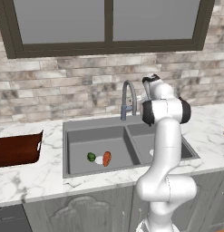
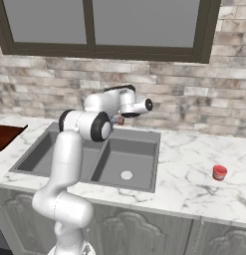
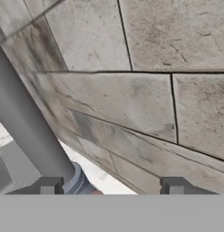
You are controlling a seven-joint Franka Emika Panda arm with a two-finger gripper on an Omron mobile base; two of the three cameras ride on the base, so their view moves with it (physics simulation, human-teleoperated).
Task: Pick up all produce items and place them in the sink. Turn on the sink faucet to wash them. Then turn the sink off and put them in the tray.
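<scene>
The counter (image 1: 22, 181) is pale marble under a brick wall (image 3: 145, 68), with the arm (image 1: 165, 149) rising in front and covering part of the right basin in the left base view. The sink (image 1: 77, 131) is dark grey with two basins; in the right base view the arm hides most of its left basin. The tray (image 1: 16, 149), reddish-brown with a pale handle, sits on the counter left of the sink, cut off by the frame edge. The faucet (image 1: 128, 97) arches behind the divider; in the hand view its grey stem fills the left side, its base just beside the left fingertip. The gripper (image 3: 111, 186) sits close to the wall, fingers spread with nothing between them. The carrot (image 1: 107, 158), orange-red and tapered, lies in the left basin, near the drain, with the dark-green lime (image 1: 91, 157) close to its left. A small red cup (image 2: 219, 172) stands on the counter right of the sink.
</scene>
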